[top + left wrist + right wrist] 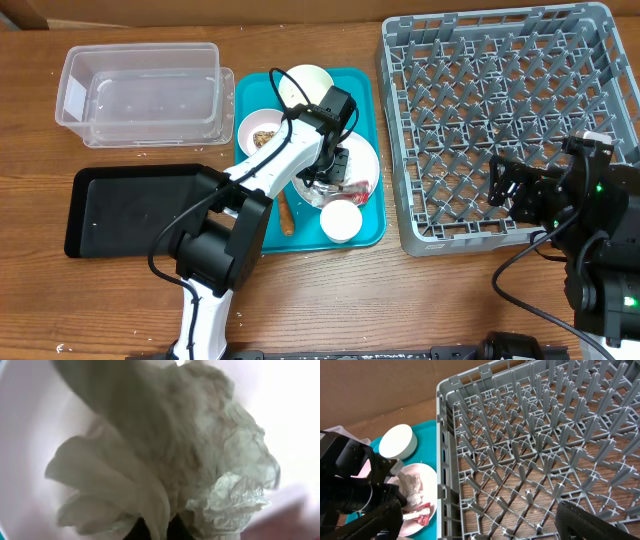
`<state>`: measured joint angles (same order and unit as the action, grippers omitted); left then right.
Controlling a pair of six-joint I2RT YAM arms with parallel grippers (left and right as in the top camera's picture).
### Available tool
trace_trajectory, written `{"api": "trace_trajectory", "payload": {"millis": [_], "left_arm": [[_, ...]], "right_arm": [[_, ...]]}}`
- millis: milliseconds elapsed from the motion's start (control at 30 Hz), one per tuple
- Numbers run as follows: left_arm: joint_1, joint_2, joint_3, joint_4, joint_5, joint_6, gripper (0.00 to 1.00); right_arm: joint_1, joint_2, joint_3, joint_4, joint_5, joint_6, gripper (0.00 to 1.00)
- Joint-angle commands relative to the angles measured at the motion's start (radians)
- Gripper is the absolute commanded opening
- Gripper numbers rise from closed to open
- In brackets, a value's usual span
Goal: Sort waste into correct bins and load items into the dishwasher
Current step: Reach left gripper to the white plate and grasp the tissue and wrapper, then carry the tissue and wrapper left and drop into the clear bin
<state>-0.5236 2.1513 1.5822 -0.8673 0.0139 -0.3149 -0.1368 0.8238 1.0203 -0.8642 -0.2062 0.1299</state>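
My left gripper [336, 163] is down on the large white plate [366, 160] on the teal tray and looks shut on a fold of the crumpled white napkin [165, 460], which fills the left wrist view. The red wrapper [359, 188] lies on the same plate and also shows in the right wrist view [422, 516]. A bowl with the brown crumbly clump [262, 131], a white bowl [309, 84], a small white cup [340, 222] and the brown stick [286, 213] are on the tray. My right gripper [513, 190] is open and empty above the grey dish rack [500, 60].
The clear tub [140, 90] stands at the back left, with the black tray [130, 210] in front of it. The teal tray [372, 225] lies between them and the rack. The rack's near wall [445, 460] stands close to the tray.
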Motion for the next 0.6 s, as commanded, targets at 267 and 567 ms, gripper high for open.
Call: {"api": "trace_trajectory", "payload": {"millis": [267,567], "left_arm": [[0.017,0.044,0.367,-0.307,0.098,0.089,0.04],[0.24,0.044,0.852,-0.514,0.029,0.139,0.04]], "right_arm": [[-0.003,-0.009,0.029,0.003,-0.005,-0.003,1.0],[-0.003,-0.009,0.029,0.002,-0.006,0.001,1.0]]}}
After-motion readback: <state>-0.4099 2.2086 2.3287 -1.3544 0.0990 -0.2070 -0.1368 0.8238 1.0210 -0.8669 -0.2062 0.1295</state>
